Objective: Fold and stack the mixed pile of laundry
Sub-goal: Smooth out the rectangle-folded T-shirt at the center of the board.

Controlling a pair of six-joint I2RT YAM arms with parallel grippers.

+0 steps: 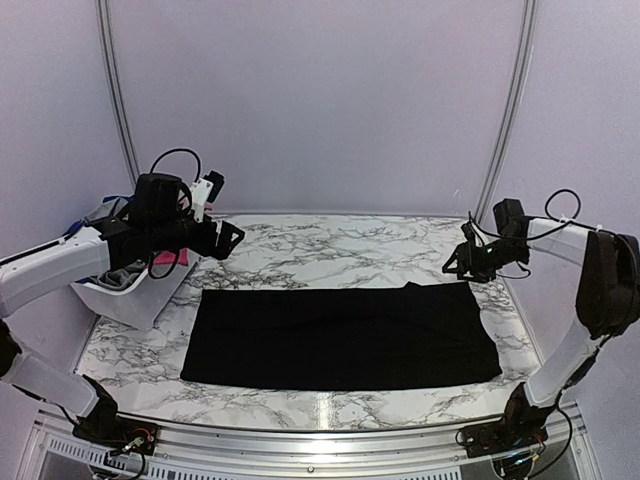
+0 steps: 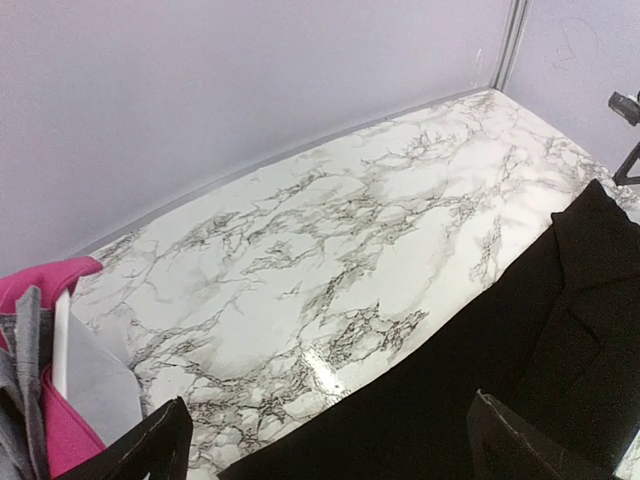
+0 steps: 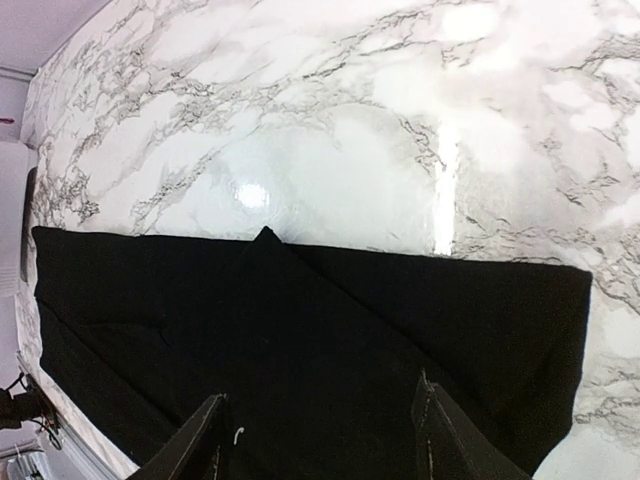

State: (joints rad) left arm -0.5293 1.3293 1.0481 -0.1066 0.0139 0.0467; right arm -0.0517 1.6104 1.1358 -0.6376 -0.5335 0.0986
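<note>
A black garment [image 1: 340, 335] lies spread flat as a wide rectangle on the marble table [image 1: 330, 245]. A small peak sticks up from its far edge. More of the laundry pile sits in the white basket [image 1: 125, 305] at the left: grey cloth [image 1: 118, 277] and a hot-pink piece [image 1: 168, 260]. My left gripper [image 1: 230, 240] hovers open above the garment's far left corner, beside the basket, with nothing between its fingers. My right gripper [image 1: 458, 262] hangs open just above the far right corner. In the right wrist view the black garment [image 3: 300, 320] lies flat under the empty gripper [image 3: 320, 440].
In the left wrist view the basket rim [image 2: 60, 340] stands at the left edge with pink cloth [image 2: 50, 280] and grey cloth [image 2: 20, 380] over it. The back wall [image 1: 320, 100] rises just behind the table. Bare marble [image 2: 330, 230] stretches beyond the garment's far edge.
</note>
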